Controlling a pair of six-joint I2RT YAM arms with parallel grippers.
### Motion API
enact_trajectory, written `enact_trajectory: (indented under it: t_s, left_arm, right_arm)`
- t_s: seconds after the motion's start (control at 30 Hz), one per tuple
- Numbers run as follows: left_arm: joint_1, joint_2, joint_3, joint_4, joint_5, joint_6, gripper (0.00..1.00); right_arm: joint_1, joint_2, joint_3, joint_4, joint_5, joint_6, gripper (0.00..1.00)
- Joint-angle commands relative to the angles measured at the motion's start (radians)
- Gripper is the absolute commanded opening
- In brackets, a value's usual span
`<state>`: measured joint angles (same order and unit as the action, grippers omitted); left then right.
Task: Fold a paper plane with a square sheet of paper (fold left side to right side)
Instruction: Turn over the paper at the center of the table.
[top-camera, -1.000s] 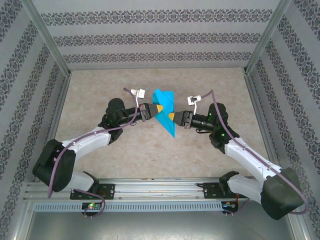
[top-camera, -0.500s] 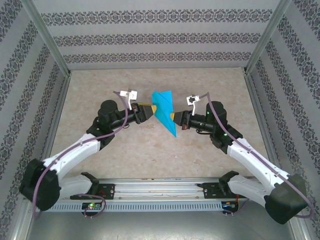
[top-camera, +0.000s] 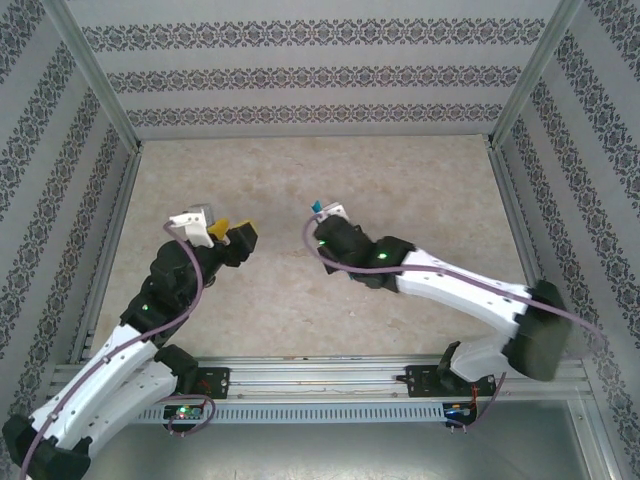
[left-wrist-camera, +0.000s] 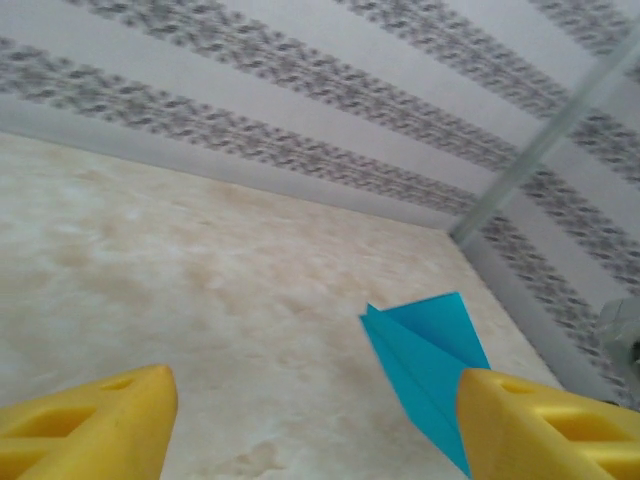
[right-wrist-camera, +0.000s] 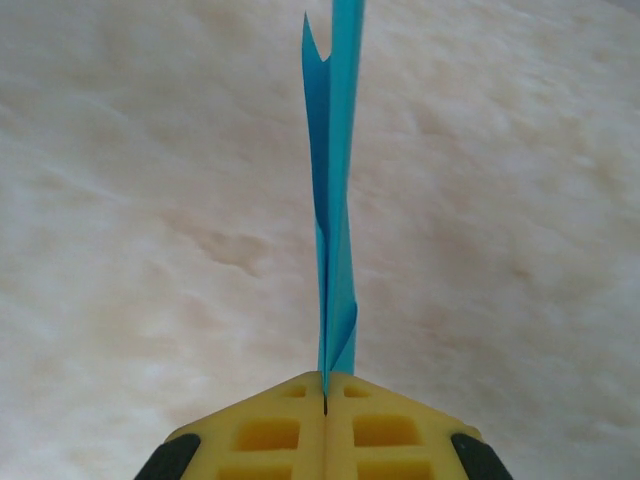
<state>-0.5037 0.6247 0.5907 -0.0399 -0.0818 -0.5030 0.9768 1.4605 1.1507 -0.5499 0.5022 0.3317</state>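
The square sheet of paper is folded into a slim teal paper plane (right-wrist-camera: 330, 200). My right gripper (right-wrist-camera: 325, 385) is shut on its near end, and the plane points away from me edge-on above the table. In the top view the right gripper (top-camera: 319, 216) is near the table's middle, with a sliver of teal paper plane (top-camera: 316, 207) at its tip. My left gripper (top-camera: 235, 233) is drawn back to the left and open, holding nothing. In the left wrist view the paper plane (left-wrist-camera: 430, 350) hangs beyond the right finger (left-wrist-camera: 550, 425), with the left gripper (left-wrist-camera: 320, 440) wide apart.
The beige marbled table (top-camera: 400, 180) is boxed in by patterned walls (top-camera: 320, 75) with metal posts (top-camera: 95, 80) at the corners. A metal rail (top-camera: 320, 375) with the arm bases runs along the near edge.
My left gripper has opened, let go of the plane and pulled back to the left. My right gripper closed fully on the plane and lowered it as the arm swung.
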Motion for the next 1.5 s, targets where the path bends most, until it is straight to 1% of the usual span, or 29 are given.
enact_trajectory:
  t_s: [0.0,0.13,0.27,0.4,0.53,0.67,0.9,1.1,1.23,1.33,1.47]
  left_arm:
    - [0.002,-0.059,-0.004,-0.132,-0.17,0.022,0.76]
    - [0.004,-0.107,0.008,-0.204,-0.216,0.025,0.77]
    - [0.004,-0.121,0.023,-0.244,-0.226,0.032,0.78]
    - [0.004,-0.115,0.024,-0.249,-0.222,0.031,0.78]
    - [0.004,-0.104,0.021,-0.239,-0.213,0.033,0.78]
    - [0.004,-0.084,0.028,-0.235,-0.201,0.037,0.78]
    - [0.004,-0.057,0.042,-0.23,-0.175,0.038,0.78]
    - [0.004,-0.042,0.053,-0.229,-0.166,0.039,0.79]
    - [0.003,-0.025,0.054,-0.218,-0.151,0.035,0.79]
    - [0.004,0.001,0.052,-0.204,-0.138,0.022,0.79]
    - [0.004,0.07,0.05,-0.168,-0.082,-0.004,0.8]
  right_arm:
    - [0.045,0.132,0.087,-0.18,0.321,-0.023,0.0]
    - [0.055,0.31,0.178,-0.226,0.407,-0.019,0.0]
    - [0.054,0.45,0.238,-0.228,0.428,-0.019,0.0]
    - [0.054,0.566,0.294,-0.236,0.413,-0.01,0.0]
    - [0.052,0.656,0.337,-0.278,0.394,0.013,0.02]
    - [0.05,0.687,0.351,-0.293,0.342,0.045,0.1]
    - [0.025,0.627,0.305,-0.244,0.212,0.081,0.26]
    - [-0.011,0.493,0.221,-0.158,0.064,0.122,0.4]
    - [-0.025,0.391,0.165,-0.114,0.002,0.134,0.53]
    - [-0.045,0.314,0.118,-0.076,-0.07,0.146,0.64]
    - [-0.069,0.198,0.041,-0.016,-0.138,0.157,0.77]
